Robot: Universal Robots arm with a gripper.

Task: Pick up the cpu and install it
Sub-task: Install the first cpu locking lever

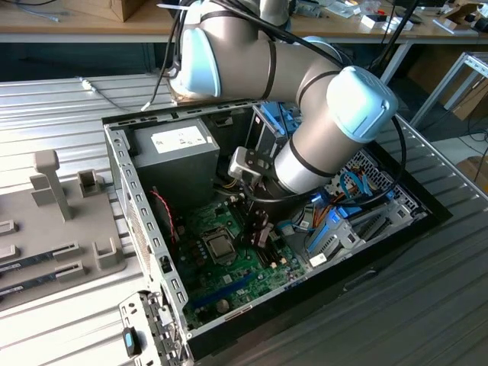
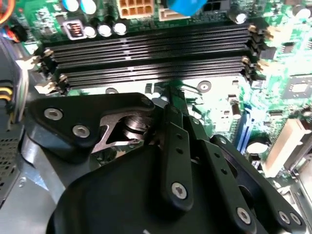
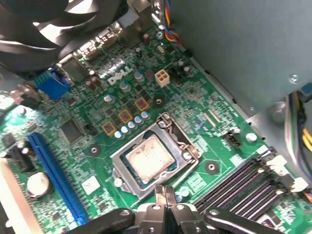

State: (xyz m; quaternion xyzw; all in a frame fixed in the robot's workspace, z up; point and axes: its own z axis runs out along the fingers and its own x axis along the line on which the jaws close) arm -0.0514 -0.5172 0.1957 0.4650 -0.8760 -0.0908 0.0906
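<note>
reaching down into the open computer case (image 1: 122, 164), the arm (image 1: 305, 76) holds its gripper (image 1: 258, 221) low over the green motherboard (image 1: 252, 267).

1. gripper: in the first wrist view the fingertips (image 3: 164, 195) are pressed together with no gap and nothing between them, so the gripper is closed and empty. it hovers just beside one edge of the socket frame (image 3: 192, 158), near but not touching it.

2. cpu: the cpu (image 3: 147, 158) lies flat inside the socket frame on the motherboard, its silvery top facing up and a thin green rim showing around it. in the exterior view the cpu (image 1: 219, 245) sits near the middle of the board, toward the exterior view's left of the gripper.

3. surroundings: in the second wrist view the gripper (image 2: 170, 105) is over the board next to four long black memory slots (image 2: 151, 53). a long blue slot (image 3: 53, 178) runs across the board on the far side of the socket from the memory slots. a grey power supply box (image 1: 179, 152) occupies the rear corner of the case. outside the case, at the exterior view's left, a grey holder (image 1: 65, 206) rests on the ribbed metal table (image 1: 69, 320).
</note>
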